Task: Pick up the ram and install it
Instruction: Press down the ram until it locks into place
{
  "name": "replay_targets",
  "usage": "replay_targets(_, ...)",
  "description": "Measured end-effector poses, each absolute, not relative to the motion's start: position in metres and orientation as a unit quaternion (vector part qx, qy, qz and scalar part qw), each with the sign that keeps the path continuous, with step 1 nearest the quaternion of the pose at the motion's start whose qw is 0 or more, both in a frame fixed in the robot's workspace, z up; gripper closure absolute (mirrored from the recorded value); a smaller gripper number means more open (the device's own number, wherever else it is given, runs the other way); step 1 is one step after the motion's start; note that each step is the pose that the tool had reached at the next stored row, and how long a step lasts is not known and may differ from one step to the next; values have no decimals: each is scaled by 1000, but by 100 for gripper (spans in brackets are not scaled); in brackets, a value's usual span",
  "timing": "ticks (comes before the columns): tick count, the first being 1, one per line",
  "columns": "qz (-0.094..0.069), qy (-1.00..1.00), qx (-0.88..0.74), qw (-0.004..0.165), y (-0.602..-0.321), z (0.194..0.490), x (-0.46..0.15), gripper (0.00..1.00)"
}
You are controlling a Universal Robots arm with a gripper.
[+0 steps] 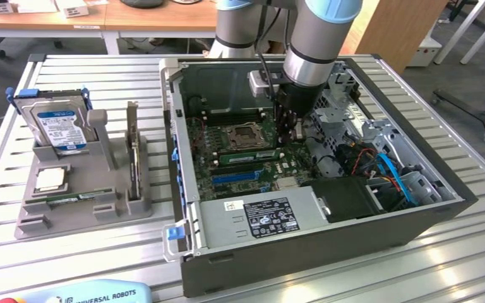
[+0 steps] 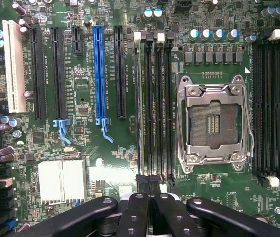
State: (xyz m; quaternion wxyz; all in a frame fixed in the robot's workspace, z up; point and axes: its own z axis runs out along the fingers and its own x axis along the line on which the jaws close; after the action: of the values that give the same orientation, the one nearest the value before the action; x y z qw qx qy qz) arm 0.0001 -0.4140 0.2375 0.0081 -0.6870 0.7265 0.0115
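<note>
The black fingers [image 2: 143, 183] are sitting nearest the wrist camera, pressed together with no gap between their tips, closed and gripping nothing that can be seen. They are hanging over one end of the bank of black memory slots [image 2: 158, 108], and the tips are lining up with that bank. The ram [image 1: 247, 154] is standing on edge in this bank, running away from the fingers along the slot. Its near end is lying just beside the fingertips, and I cannot tell whether they are touching it. To one side of the fingers the blue expansion slot [image 2: 98, 74] and a white slot [image 2: 16, 69] are running parallel to the ram. To the other side the open CPU socket [image 2: 213, 121] is showing its bare metal frame, with more black memory slots [image 2: 273, 108] beyond it.

In the exterior view, going from its left, a silver hard drive [image 1: 57, 126] with a blue label is standing upright in a grey holder [image 1: 83, 218] on the slatted counter [image 1: 444, 265], well apart from the fingers. A dark expansion card [image 1: 132, 148] is standing on edge in the same holder, and another green stick [image 1: 67, 199] is lying low at its front. Further towards that view's right the open computer case [image 1: 310, 246] is lying on the counter. The arm [image 1: 318, 38] is reaching straight down into it, so that the fingers are ending just above the motherboard [image 1: 255, 170], at the end of the ram.
</note>
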Motion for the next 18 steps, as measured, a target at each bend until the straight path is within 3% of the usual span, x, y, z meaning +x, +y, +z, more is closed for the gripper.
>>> replay_targets(18, 11, 727, -687, 8, -414, 232, 0, 90)
